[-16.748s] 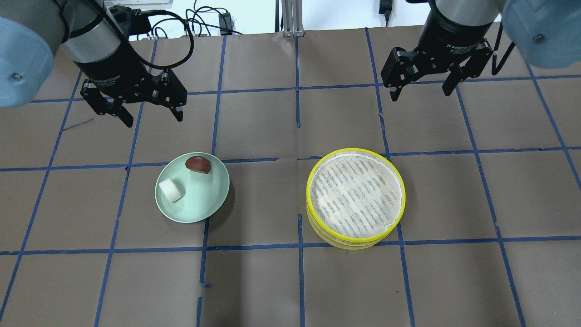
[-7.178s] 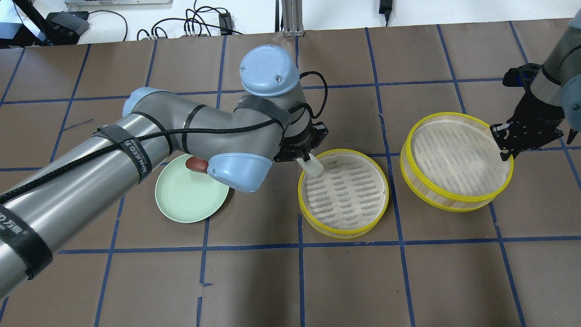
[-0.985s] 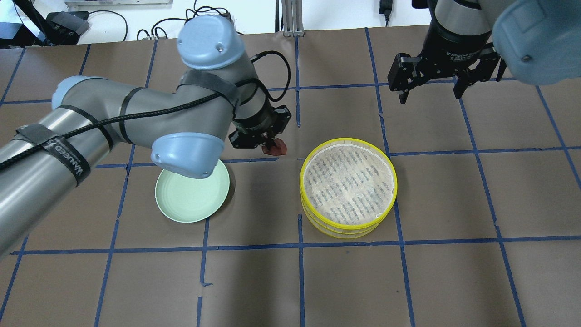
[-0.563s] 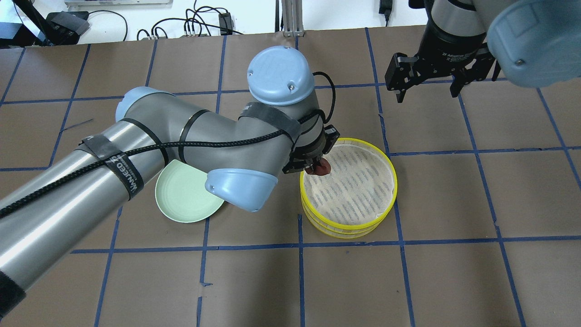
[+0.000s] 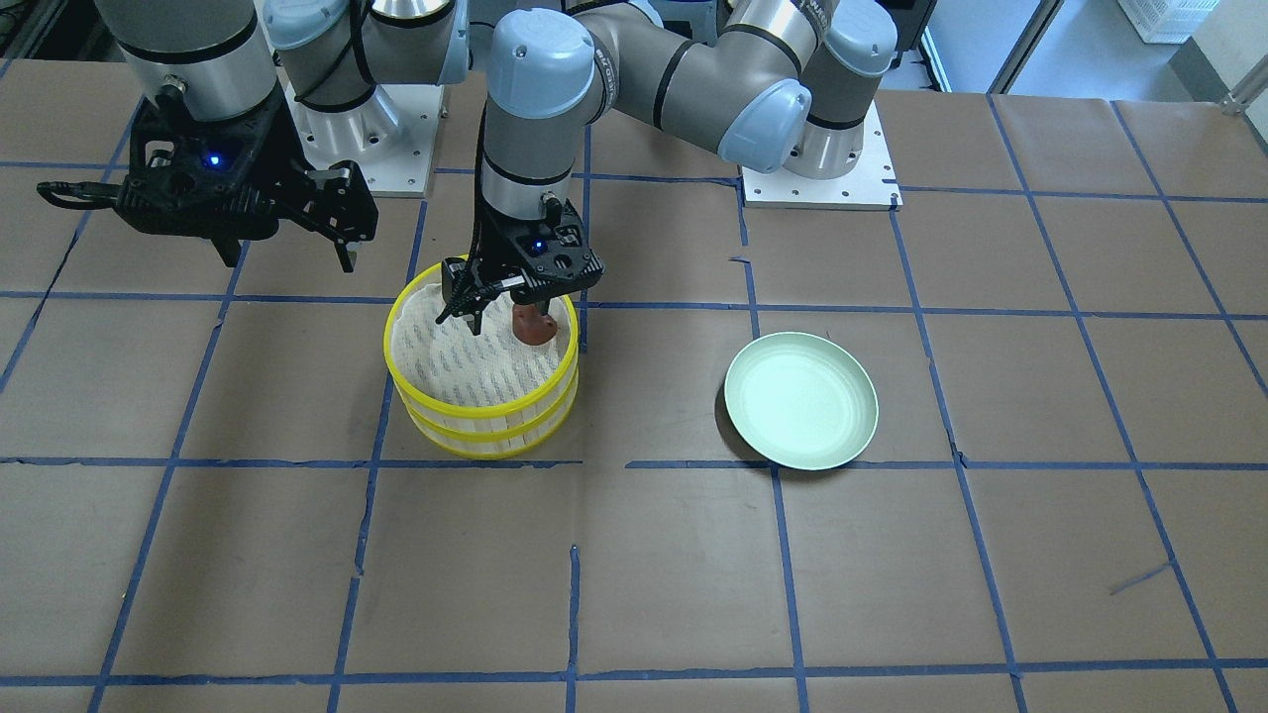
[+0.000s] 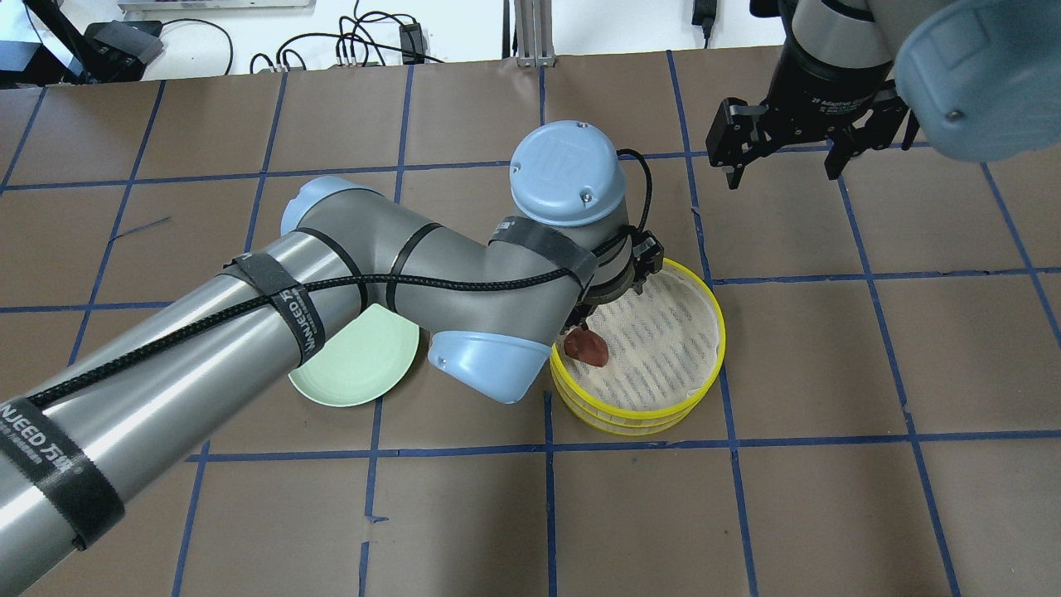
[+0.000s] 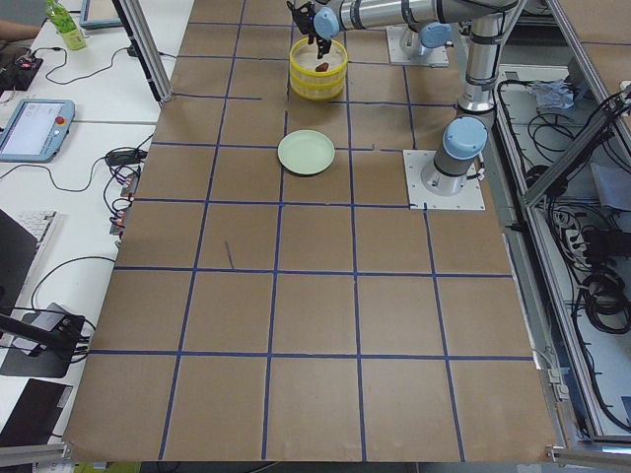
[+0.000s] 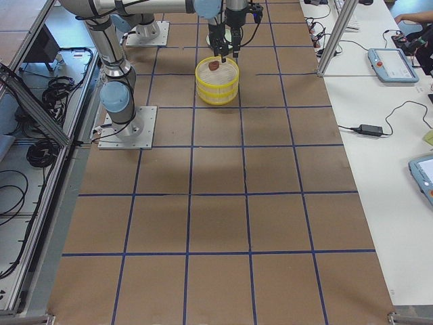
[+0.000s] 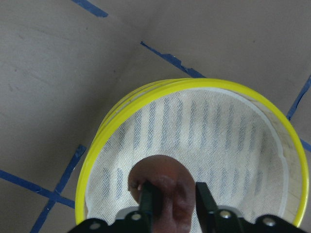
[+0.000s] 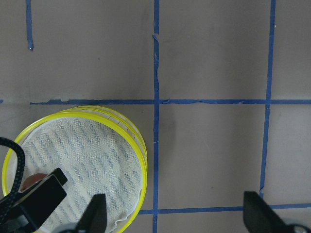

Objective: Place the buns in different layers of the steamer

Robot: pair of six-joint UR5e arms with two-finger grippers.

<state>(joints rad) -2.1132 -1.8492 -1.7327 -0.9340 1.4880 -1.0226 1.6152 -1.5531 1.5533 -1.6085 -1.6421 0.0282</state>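
The steamer [image 6: 719,348] stands as two stacked yellow-rimmed layers with a white liner on top. My left gripper [image 6: 580,328] is opening around the dark reddish-brown bun [image 6: 588,348], low over the top layer's liner, near the rim on the plate's side. I cannot tell whether the bun touches the liner. In the left wrist view both fingers [image 9: 149,200] are at the bun [image 9: 160,175] over the liner. The white bun is hidden. My right gripper [image 6: 783,172] is open and empty, off beyond the steamer.
The pale green plate [image 6: 352,377] lies bare beside the steamer, partly under my left arm; it also shows in the front view [image 5: 800,399]. Blue tape lines cross the brown table. Cables lie past the table's edge.
My left gripper has carried the dark bun from the plate to over the steamer's top layer and lowered it. The right gripper has stayed open and nearly still.
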